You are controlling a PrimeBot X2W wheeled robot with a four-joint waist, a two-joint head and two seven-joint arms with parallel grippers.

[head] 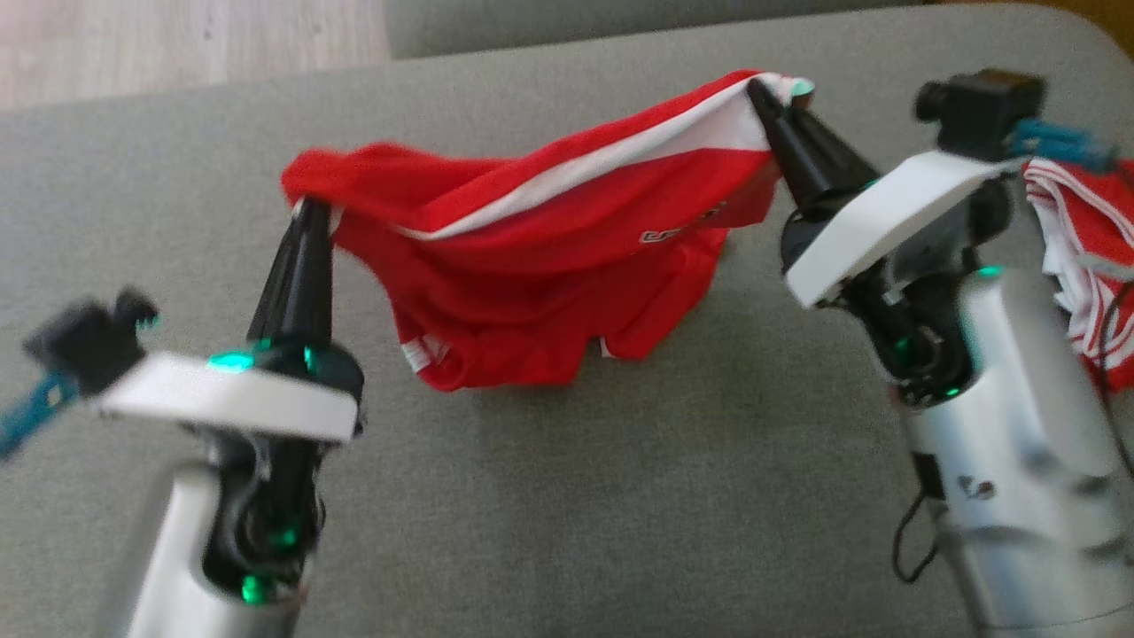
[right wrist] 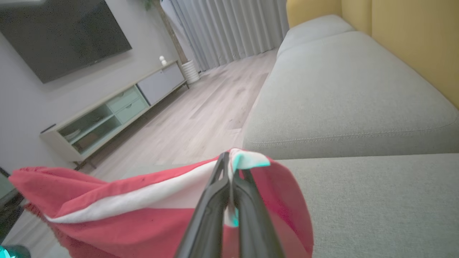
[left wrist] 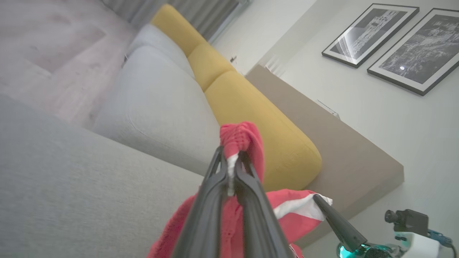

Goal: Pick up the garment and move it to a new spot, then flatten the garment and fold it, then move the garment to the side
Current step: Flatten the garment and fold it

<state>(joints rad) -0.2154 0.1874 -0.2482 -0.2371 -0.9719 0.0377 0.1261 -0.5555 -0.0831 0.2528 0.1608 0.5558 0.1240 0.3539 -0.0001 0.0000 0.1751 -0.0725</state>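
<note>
Our left gripper and right gripper each clamp the garment; the head view adds a red-and-white pile.

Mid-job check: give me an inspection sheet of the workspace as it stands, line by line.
Surface: grey sofa cushion, plain fabric.
Job's things: red garment with a white stripe, slung between both grippers, its lower part apparently touching the cushion.
Clutter: red-and-white clothes heap at the robot's right.
Grippers: left gripper shut on one garment corner; right gripper shut on the white-striped corner.
Cables: dark cable looping low at the robot's right; blue lead by the right wrist camera.
Surroundings: yellow back cushions, framed pictures, television, low cabinet, wood floor.
</note>
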